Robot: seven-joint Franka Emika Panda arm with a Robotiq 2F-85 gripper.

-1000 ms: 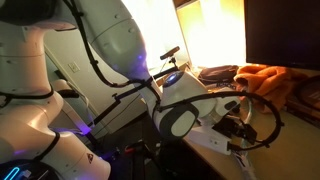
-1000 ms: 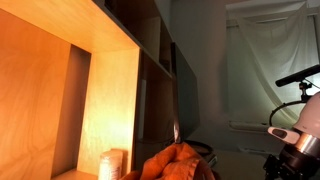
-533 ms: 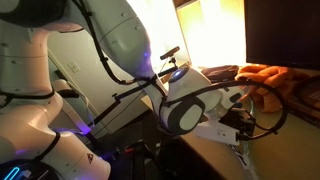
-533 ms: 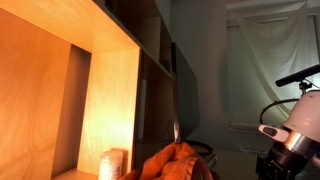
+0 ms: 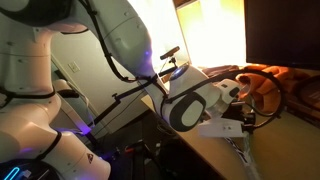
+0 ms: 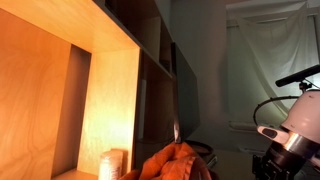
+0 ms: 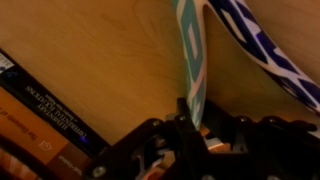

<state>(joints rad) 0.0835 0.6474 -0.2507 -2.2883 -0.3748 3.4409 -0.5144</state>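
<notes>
In an exterior view, the white arm [image 5: 110,40] fills the left and middle of my feed. Its round wrist joint [image 5: 188,108] leans low over the pale worktop [image 5: 205,150]. The end effector [image 5: 243,122] sits dark beyond that joint, close above the worktop, and its jaws are nearly closed on a strip. Black cables [image 5: 268,100] loop around it. An orange cloth [image 5: 283,76] lies just behind, below a brightly lit wooden panel [image 5: 212,30].

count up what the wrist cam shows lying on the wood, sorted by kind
books, going by the spines that show: 2 (dark spine, orange spine)
strips: 2 (teal-and-white strip, blue-and-white patterned strip)
total: 4
</notes>
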